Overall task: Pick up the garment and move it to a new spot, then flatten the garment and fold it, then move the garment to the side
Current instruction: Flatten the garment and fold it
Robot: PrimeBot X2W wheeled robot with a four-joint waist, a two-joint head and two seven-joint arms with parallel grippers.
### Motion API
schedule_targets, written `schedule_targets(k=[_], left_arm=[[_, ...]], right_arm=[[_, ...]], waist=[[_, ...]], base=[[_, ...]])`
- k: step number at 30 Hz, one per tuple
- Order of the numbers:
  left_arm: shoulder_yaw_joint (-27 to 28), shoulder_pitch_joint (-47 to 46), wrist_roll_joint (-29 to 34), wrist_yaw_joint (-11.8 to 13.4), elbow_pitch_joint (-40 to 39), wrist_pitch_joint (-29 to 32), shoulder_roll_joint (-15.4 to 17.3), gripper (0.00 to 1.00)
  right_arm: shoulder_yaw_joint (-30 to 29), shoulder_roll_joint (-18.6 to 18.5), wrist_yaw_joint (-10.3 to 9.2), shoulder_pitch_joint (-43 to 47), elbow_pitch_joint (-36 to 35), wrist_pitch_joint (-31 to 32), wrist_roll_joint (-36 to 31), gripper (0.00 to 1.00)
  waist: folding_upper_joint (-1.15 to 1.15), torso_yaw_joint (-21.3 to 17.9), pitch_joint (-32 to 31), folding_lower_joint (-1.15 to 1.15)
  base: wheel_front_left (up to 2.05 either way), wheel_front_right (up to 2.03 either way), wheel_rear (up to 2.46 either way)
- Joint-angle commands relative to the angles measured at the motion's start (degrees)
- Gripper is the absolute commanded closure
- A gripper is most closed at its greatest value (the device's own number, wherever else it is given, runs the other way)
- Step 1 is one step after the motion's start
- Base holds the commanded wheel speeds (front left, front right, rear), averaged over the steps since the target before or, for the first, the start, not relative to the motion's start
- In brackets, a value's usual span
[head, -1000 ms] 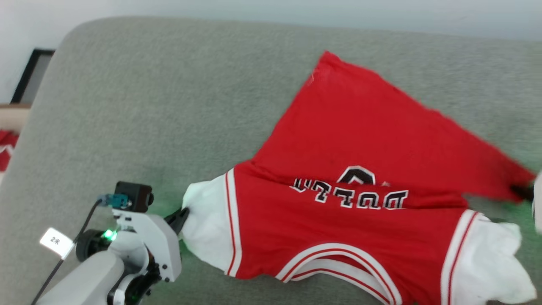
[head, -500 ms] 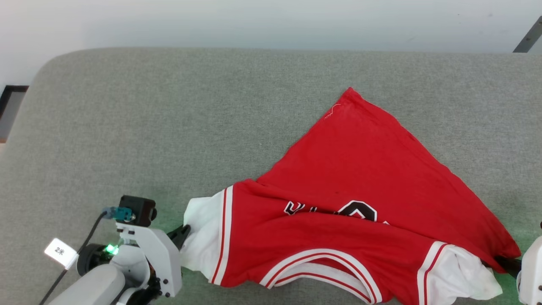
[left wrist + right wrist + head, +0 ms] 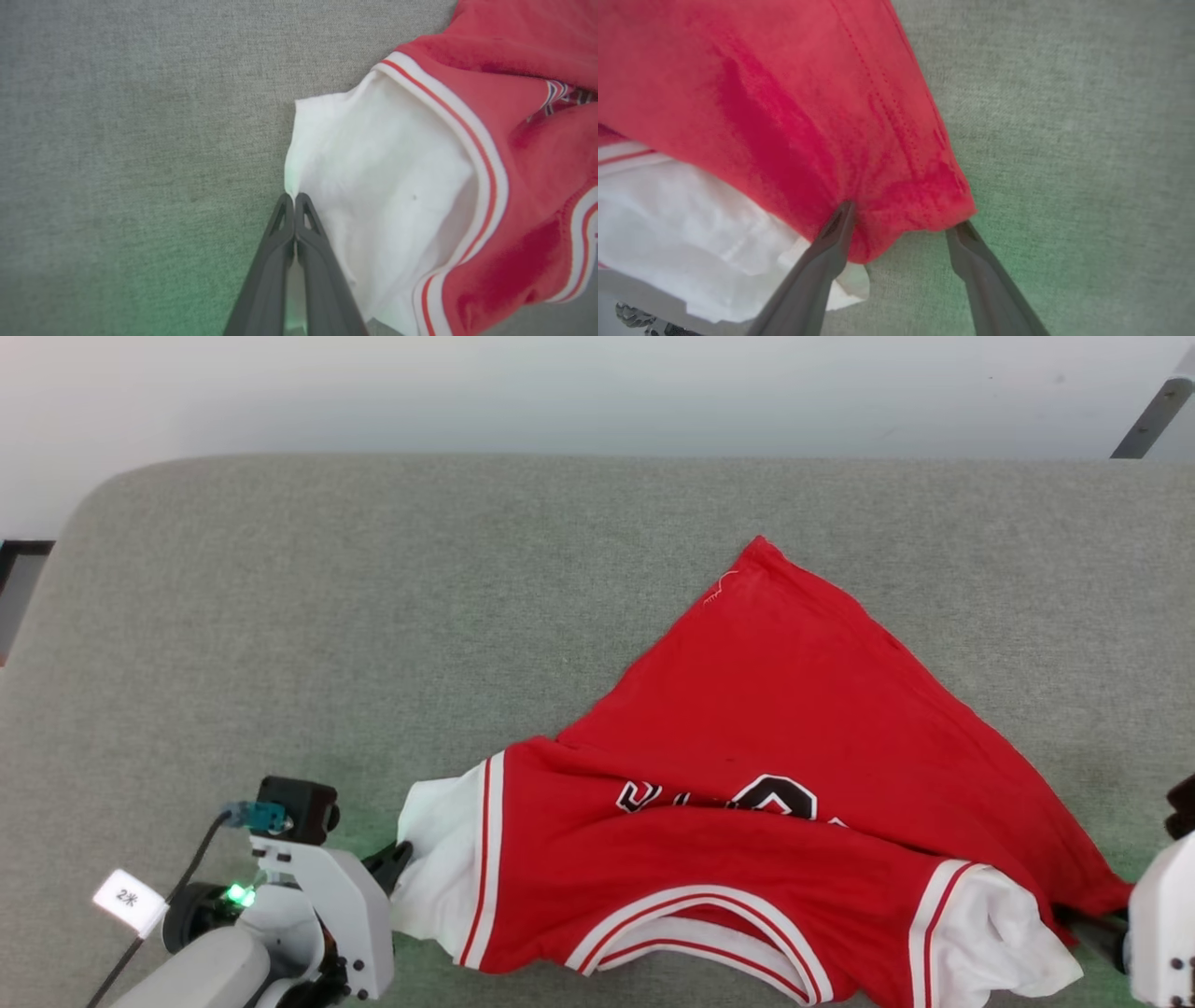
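Note:
The garment (image 3: 794,709), a red shirt with white sleeves and striped trim, lies rumpled on the grey surface, its chest lettering partly folded under. At the lower left, my left gripper (image 3: 401,855) is shut on the edge of the white sleeve (image 3: 387,177); its fingers (image 3: 285,224) meet on the cloth's corner. My right gripper (image 3: 1088,929) is at the lower right, open. In the right wrist view the red hem corner (image 3: 915,205) sags between its spread fingers (image 3: 831,233), with the other white sleeve (image 3: 691,224) beneath.
The grey padded surface (image 3: 373,616) spreads wide to the left and behind the shirt. A pale wall runs along its far edge. A dark bar (image 3: 1148,420) slants at the top right. A white tag (image 3: 128,899) hangs from my left wrist cable.
The right gripper's fingers have spread apart from the red hem corner, and the stretched shirt has slackened. The left gripper still pinches the white sleeve. The head camera shifted.

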Motion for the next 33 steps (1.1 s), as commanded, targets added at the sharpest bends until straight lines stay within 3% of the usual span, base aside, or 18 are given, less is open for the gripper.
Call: schedule_targets(k=[1,10,16,19,25,33], left_arm=[[0.1,0.7,-0.2,0.1,0.0,-0.3,0.2,1.00],[-0.5,0.7,0.4,0.6,-1.3,-0.3,-0.3,1.00],[-1.5,-1.2,1.5,0.0,-1.9,0.0,-2.0,1.00],[-2.0,-2.7,2.2,-0.4,-1.6,0.0,-3.3,1.00],[-3.3,-6.5,3.6,-2.5,0.3,-0.3,-7.0,1.00],[-4.7,-10.7,4.8,-5.6,4.2,-1.2,-11.6,1.00]], right_arm=[[-0.7,-0.4,-0.09,1.2,-0.8,1.2,0.4,0.00],[-8.8,-0.4,-0.07,2.3,-17.6,8.5,-0.5,0.00],[-6.5,1.1,-0.07,-4.8,-22.2,3.7,-1.7,0.00],[-2.0,0.6,-0.07,-10.6,-19.4,-1.3,-2.6,0.00],[12.4,-2.7,-0.07,-26.1,-3.2,-12.8,-3.6,0.00],[28.4,-6.7,-0.07,-41.6,16.3,-20.8,-0.6,0.00]], waist=[[0.00,-0.1,-0.2,0.00],[0.00,1.6,-0.4,0.00],[0.00,4.4,1.2,0.00],[0.00,6.2,2.4,0.00],[0.00,10.2,5.5,0.00],[0.00,15.2,9.3,0.00]], base=[[0.00,0.00,0.00],[0.00,0.00,0.00],[0.00,0.00,0.00],[0.00,0.00,0.00],[0.00,0.00,0.00],[0.00,0.00,0.00]])
